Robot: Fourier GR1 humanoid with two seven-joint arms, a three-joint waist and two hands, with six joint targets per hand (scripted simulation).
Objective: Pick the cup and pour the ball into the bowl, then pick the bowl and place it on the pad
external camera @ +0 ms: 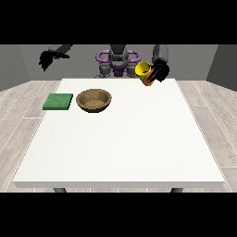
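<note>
Above the table's [139, 152] far edge, a hand [159, 70] apparently grips the tilted cup [143, 71].

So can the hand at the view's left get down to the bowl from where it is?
Probably yes: that hand is raised off the table's edge, and only the green sponge lies beside the bowl.

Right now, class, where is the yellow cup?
In the front view the yellow cup is held tilted above the table's far edge by the hand at the view's right, to the upper right of the wooden bowl.
</note>
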